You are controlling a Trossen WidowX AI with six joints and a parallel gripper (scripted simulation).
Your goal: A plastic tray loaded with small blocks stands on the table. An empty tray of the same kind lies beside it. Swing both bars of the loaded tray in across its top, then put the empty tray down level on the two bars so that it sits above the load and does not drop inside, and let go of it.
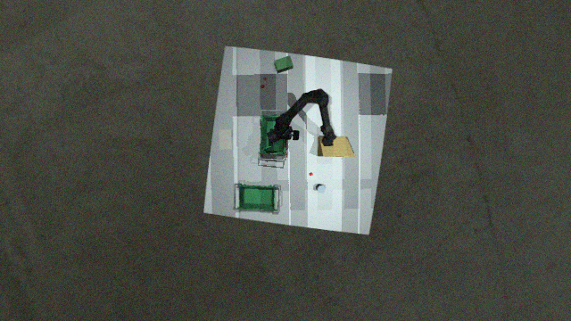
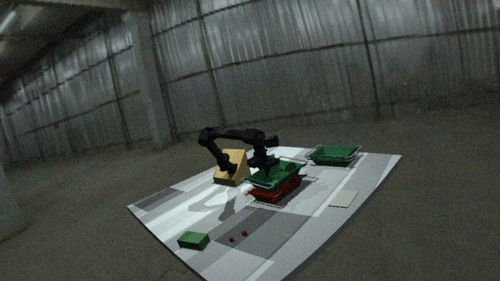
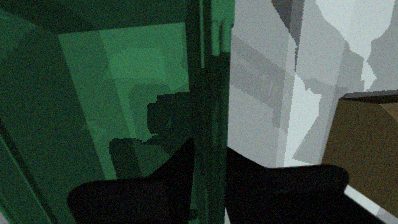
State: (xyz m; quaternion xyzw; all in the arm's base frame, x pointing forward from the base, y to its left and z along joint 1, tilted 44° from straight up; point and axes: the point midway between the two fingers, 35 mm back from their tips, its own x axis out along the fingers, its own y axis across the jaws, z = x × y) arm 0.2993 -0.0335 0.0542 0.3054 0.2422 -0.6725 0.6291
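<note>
My gripper (image 1: 285, 134) (image 2: 267, 172) (image 3: 201, 141) is shut on the long side wall of a green tray (image 1: 268, 122) (image 2: 289, 170) (image 3: 145, 60). The green tray is empty and looks roughly level, directly above a red tray (image 2: 269, 196). Whether the two trays touch is hard to tell. The green tray hides the red tray's load and top. Thin wire outlines show low beyond the red tray's ends; whether any bar lies across its top is hidden. Another green tray (image 1: 259, 197) (image 2: 332, 158) with wire bars at its ends stands apart.
A yellow sloped block (image 1: 341, 147) (image 2: 239, 164) (image 3: 365, 145) stands by the arm's base. A green block (image 1: 284, 63) (image 2: 193, 240), small red pieces (image 1: 262, 86) (image 2: 244, 233), a pale flat card (image 1: 225, 139) (image 2: 344, 198) and a bluish round object (image 1: 320, 188) lie around.
</note>
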